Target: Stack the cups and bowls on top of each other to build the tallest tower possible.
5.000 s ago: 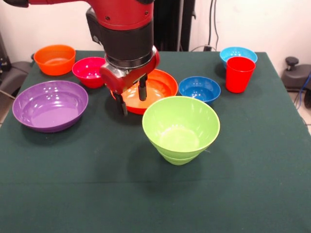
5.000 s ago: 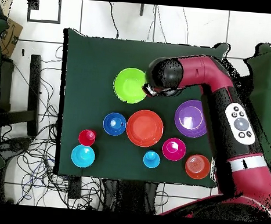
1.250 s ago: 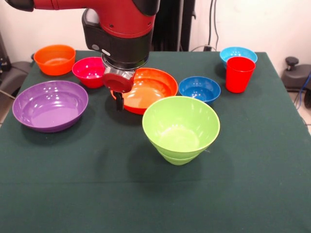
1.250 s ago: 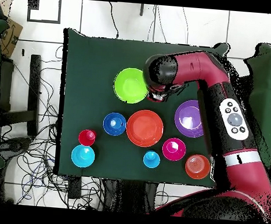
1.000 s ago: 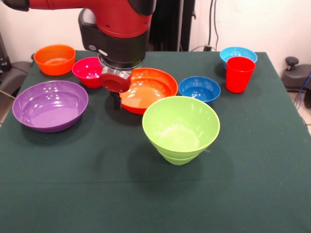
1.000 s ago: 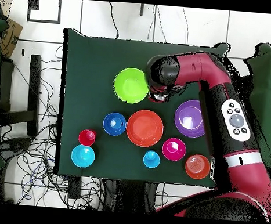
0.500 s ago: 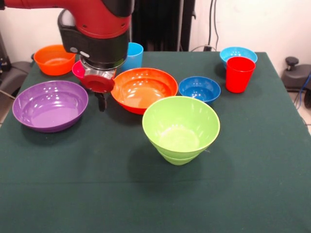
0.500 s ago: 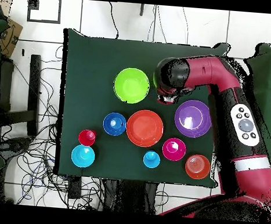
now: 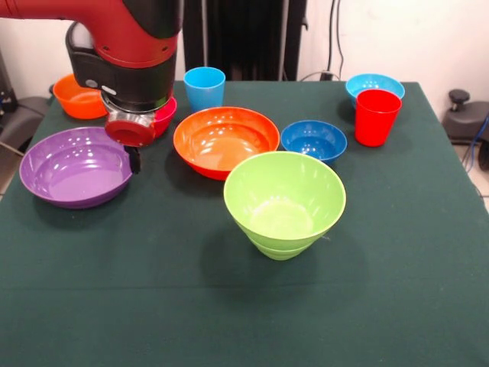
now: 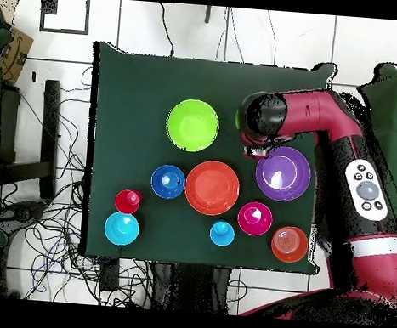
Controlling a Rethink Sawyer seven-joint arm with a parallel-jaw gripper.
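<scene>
1. End effector (image 9: 135,159) hanging well above the rim of the large purple bowl (image 9: 76,166), on the side facing the large orange bowl (image 9: 226,141); only one dark tip visible below the red wrist, so cannot tell whether spread or closed, nor whether anything is held.
2. Seen from above, end effector (image 10: 256,148) at the edge of the large purple bowl (image 10: 283,173), arm reaching in from the desk's right edge.
3. Just behind the wrist in the front view: magenta-red bowl (image 9: 162,115), partly hidden; further back and to the left, small orange bowl (image 9: 76,98), also partly covered by the arm.
4. Light blue cup (image 9: 205,87) behind and to the right of the end effector, standing upright near the desk's far edge, apart from the large orange bowl.
5. Tower so far: lime green bowl (image 9: 284,200) nested in a second lime green bowl, right of and nearer the camera than the end effector, well apart from it.
6. Farther right, beyond the large orange bowl: dark blue bowl (image 9: 313,140), then red cup (image 9: 376,116) upright, with the light blue bowl (image 9: 374,84) just behind it near the far right corner.
7. Open green desk (image 9: 114,275) wide and bare across the whole near half, in front of the end effector and around the lime green stack; narrow strip only between the purple and large orange rims.
</scene>
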